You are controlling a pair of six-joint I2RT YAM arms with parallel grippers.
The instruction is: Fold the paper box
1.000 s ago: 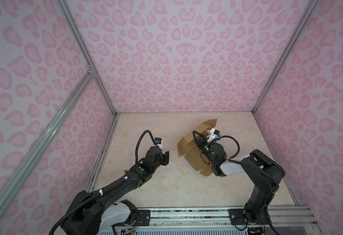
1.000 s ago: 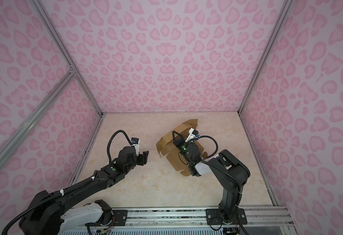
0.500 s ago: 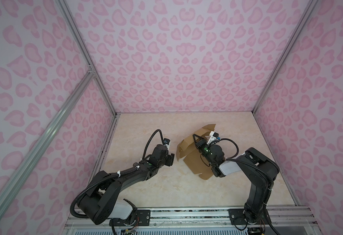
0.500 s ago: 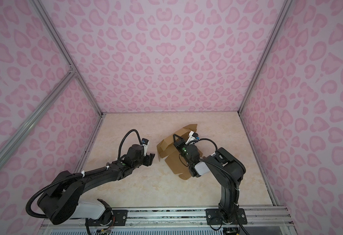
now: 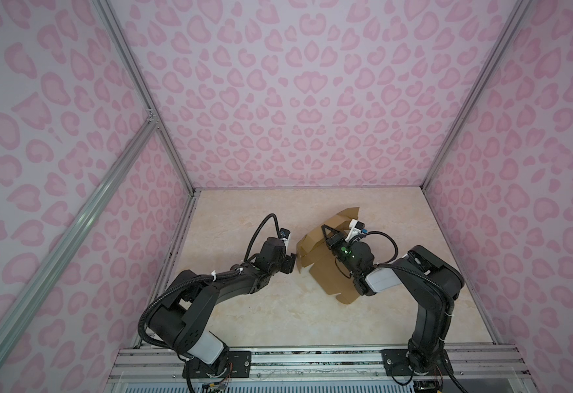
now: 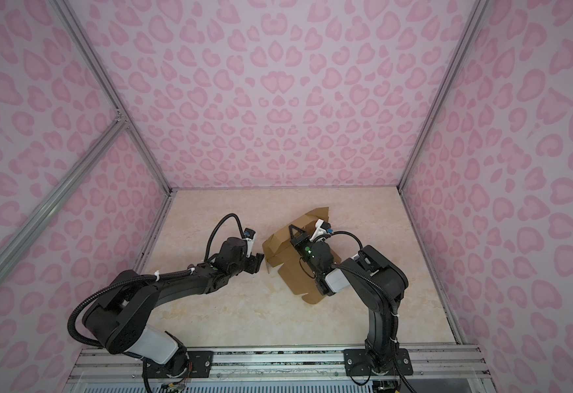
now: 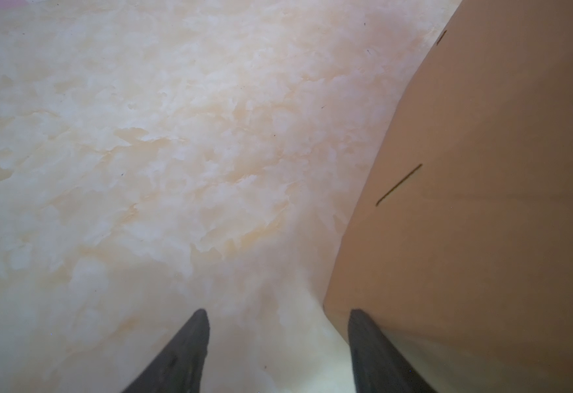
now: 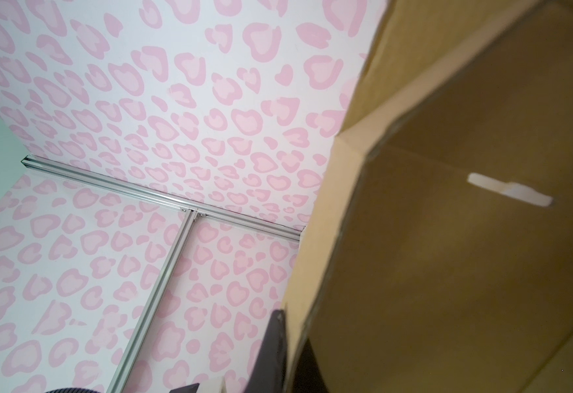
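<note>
Right tool [image 5: 327, 234] clamps the plain brown kraft cardboard paper box [image 5: 325, 277]; left tool [image 7: 274, 343], jaws apart, sits just beside that box.

Colours and patterns in the cell

Plain brown kraft is seen on the paper box [image 5: 325, 272] beside the black left gripper [image 5: 290, 262]; cream marbling beneath on the table [image 5: 244, 306]; pink heart spots on the pale walls [image 5: 295, 102].

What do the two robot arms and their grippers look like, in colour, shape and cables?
Both arms are black, with one white-grey link each, near the base on the left arm and near the wrist on the right. The left arm has white cable ties; the right arm shows a green light. Black cables loop over each wrist beside white camera mounts. The left gripper has dark, pointed fingers.
</note>
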